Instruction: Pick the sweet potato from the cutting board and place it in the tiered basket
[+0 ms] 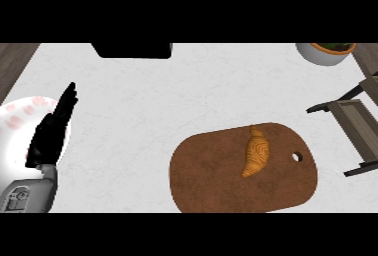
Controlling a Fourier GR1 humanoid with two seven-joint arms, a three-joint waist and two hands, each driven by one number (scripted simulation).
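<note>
Sweet potato [255, 153] lies untouched on the cutting board [214, 180]; picking has not begun. Left hand [52, 131] rests released, fingers straight. Next, a hand must reach and grasp it.

One head view looks steeply down on the white counter [184, 90], close overhead. The cutting board [214, 185] sits toward five o'clock, the tiered basket [358, 127] at three o'clock.
</note>
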